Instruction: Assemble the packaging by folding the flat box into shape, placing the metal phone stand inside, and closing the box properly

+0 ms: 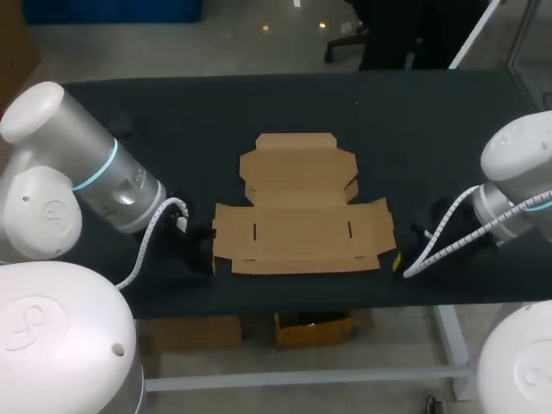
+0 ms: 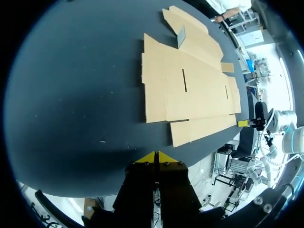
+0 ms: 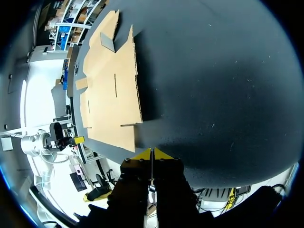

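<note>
Flat box (image 1: 302, 211) lay unfolded on the black table (image 1: 155, 129), panels and flaps spread, about mid-table and nearer the front edge. Two small flaps, one on each side, stood tilted up off the card; the rest lay flat.

My left gripper (image 2: 154, 156) sat low over the table just off the box's left end. Its yellow tips were pressed together, with nothing held. My right gripper (image 3: 152, 153) sat just off the right end in the same state, tips closed on each other and empty. In both wrist views I saw a strip of bare table between tips and card, so neither was touching it.

Left arm (image 1: 95, 172) came in from the left side, right arm (image 1: 517, 181) from the right, with the box between them.
</note>
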Robot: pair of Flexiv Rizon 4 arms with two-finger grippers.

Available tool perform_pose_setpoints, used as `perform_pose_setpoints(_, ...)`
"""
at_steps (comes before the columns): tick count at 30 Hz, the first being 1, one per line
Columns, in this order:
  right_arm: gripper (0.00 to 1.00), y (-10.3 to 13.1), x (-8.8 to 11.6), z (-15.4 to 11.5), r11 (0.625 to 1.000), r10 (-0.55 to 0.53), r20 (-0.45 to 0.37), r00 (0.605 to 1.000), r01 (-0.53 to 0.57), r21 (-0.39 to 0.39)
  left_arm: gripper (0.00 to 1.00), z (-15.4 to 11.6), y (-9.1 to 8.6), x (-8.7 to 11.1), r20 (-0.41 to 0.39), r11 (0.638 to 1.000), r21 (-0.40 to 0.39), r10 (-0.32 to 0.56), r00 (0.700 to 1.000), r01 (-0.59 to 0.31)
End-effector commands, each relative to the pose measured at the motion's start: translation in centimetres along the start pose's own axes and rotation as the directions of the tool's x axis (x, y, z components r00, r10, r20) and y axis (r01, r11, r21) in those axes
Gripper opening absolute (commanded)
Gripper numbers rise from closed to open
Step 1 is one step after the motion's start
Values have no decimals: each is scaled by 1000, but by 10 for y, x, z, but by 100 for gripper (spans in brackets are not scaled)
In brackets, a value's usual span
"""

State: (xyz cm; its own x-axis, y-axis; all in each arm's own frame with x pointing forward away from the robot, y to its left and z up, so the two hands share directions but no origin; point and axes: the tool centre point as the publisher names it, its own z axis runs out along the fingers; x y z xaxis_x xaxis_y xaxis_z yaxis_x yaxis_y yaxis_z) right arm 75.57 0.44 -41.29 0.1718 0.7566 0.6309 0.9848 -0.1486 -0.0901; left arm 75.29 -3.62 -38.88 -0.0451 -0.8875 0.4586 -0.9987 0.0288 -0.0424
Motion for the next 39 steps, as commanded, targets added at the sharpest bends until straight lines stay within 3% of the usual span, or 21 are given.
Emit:
perform_pose_setpoints(1,0,3,-1,6,1000,-2,-10,1000,2,12,0,5,-1,0,-9,1000,-2,1,1000,-1)
perform_pose_setpoints(39,0,12,11,22,999,-32,-21,999,33,25,0,16,-2,-1,-44,999,-29,-19,999,18)
